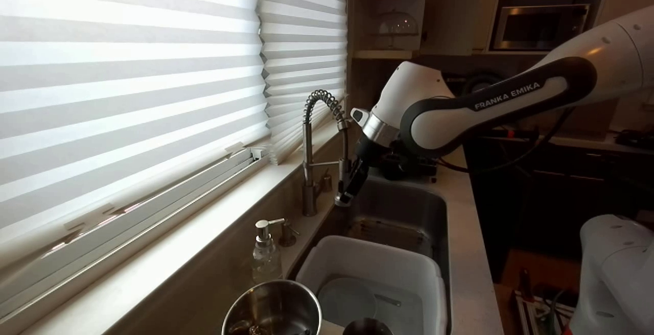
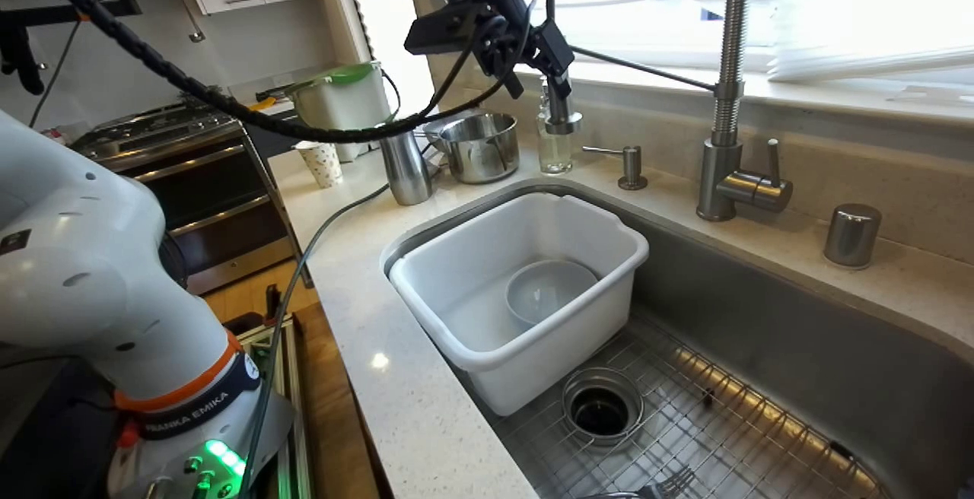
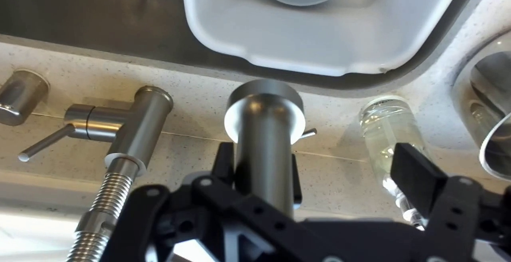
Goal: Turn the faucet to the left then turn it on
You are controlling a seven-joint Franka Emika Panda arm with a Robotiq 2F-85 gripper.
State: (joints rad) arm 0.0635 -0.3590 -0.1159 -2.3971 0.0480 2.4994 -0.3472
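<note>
Jaws stand wide apart, the spray head (image 3: 263, 154) of the faucet (image 1: 307, 151) close beside one finger (image 3: 224, 164); whether they touch is unclear.

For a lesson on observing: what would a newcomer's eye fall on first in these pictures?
Probably the big white robot arm, reaching in from the right edge of an exterior view, its open gripper close to the spray head. Then the tall arched faucet beside the sink, and the white tub sitting inside that sink.

The bent arm (image 1: 490, 101) slopes down to a tilted wrist (image 1: 379, 129); the claw (image 3: 335, 166) points downward, its fingers (image 3: 417, 172) well apart.
</note>
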